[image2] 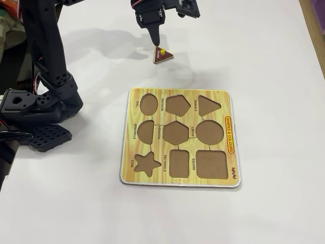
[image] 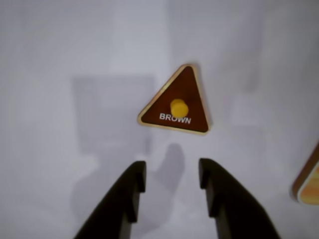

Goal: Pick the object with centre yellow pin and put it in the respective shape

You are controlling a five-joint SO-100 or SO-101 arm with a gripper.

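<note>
Triangle piece point(image: 175, 102): flat on white worktop point(image2: 264, 61), centre of wrist view, apex toward top (yellow pin point(image: 179, 107), "BROWN")
Claw point(image: 172, 177): fingers spread, empty, bottom of frame
Shape board point(image2: 179, 137): mid-frame in fixed view, all cutouts vacant

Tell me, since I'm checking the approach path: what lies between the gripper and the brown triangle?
Nothing: the wrist view shows only bare white table between the open gripper and the brown triangle.
</note>
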